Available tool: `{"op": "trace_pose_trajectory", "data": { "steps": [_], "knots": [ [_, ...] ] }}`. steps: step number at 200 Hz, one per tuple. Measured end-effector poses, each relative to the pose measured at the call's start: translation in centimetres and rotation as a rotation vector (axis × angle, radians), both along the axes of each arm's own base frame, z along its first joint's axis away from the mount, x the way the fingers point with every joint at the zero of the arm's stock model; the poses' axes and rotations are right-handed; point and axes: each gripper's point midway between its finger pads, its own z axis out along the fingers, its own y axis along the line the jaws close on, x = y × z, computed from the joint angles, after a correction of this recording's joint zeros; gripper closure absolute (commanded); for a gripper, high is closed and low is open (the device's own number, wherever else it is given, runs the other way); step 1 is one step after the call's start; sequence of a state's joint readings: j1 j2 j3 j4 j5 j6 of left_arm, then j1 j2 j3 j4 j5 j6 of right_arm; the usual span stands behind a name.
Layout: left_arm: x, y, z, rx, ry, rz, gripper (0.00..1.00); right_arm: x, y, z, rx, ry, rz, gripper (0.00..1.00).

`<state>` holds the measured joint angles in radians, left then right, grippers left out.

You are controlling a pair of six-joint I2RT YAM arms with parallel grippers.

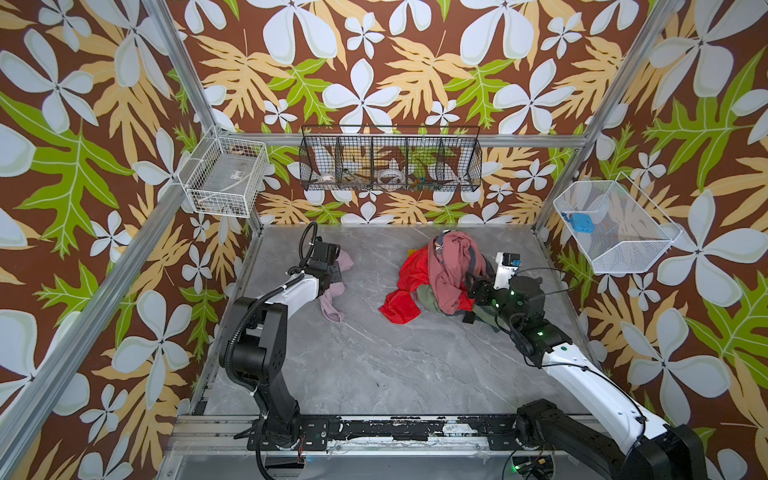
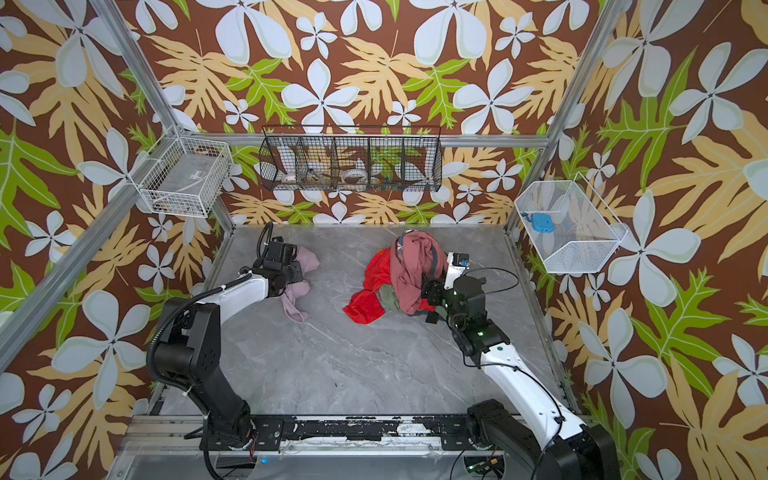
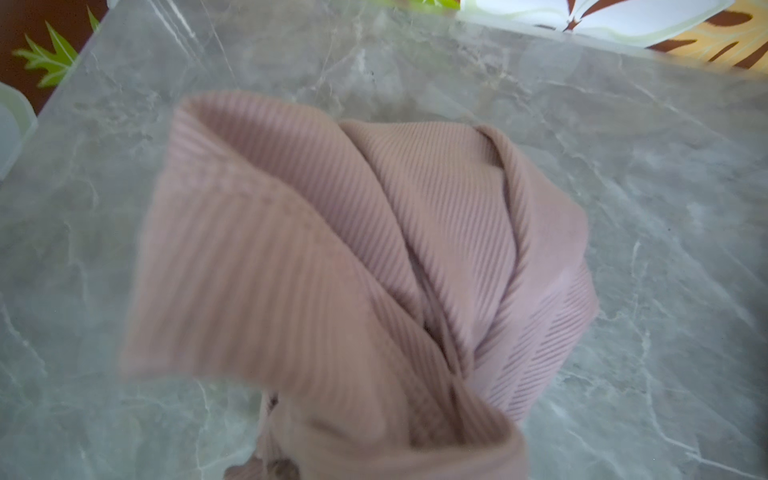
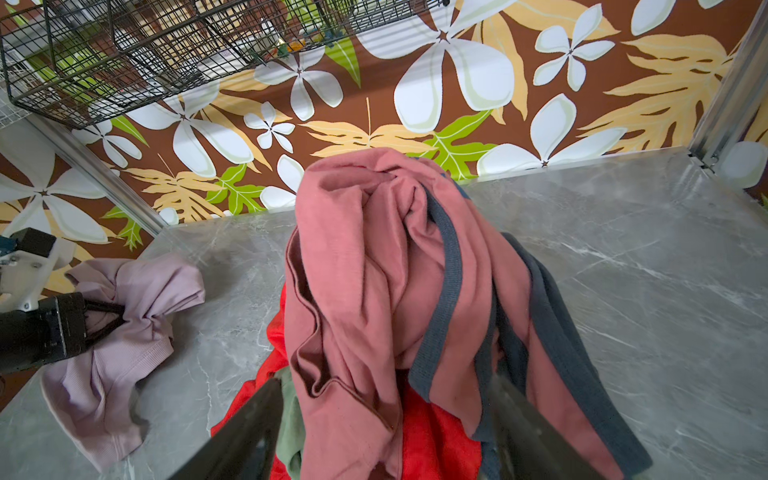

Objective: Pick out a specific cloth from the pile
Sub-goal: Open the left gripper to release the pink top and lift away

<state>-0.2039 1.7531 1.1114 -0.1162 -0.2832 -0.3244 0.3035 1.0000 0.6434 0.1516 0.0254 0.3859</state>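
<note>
Rose folds of the pile [image 4: 365,257] sit beyond the wide-open right gripper [image 4: 384,378], while well left of the pile the tightly closed left gripper [image 4: 118,318] pinches the cloth [image 4: 158,286], a limp, light ribbed knit, by its bunched middle, likely the surest hold.
</note>
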Motion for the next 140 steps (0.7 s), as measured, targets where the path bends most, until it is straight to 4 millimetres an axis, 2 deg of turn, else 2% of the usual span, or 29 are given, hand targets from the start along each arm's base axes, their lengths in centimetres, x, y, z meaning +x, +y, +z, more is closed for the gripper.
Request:
{"op": "trace_pose_trajectory", "data": {
  "steps": [36,78,123,140],
  "knots": [
    [-0.3,0.0,-2.4,-0.005,0.053,0.015,1.0,0.2,0.1,-0.2,0.002,0.005,0.0,0.23],
    [0.7,-0.2,-4.7,0.006,0.124,0.011,1.0,0.2,0.1,-0.3,0.002,0.008,0.001,0.23],
    [1.7,-0.7,-5.7,-0.006,0.167,-0.01,1.0,0.0,0.0,-0.5,0.0,0.009,-0.001,0.22],
    [1.9,-0.8,-5.8,0.004,0.177,-0.025,0.95,-0.1,-0.1,-1.0,-0.004,0.019,-0.004,0.22]
  ]
}}
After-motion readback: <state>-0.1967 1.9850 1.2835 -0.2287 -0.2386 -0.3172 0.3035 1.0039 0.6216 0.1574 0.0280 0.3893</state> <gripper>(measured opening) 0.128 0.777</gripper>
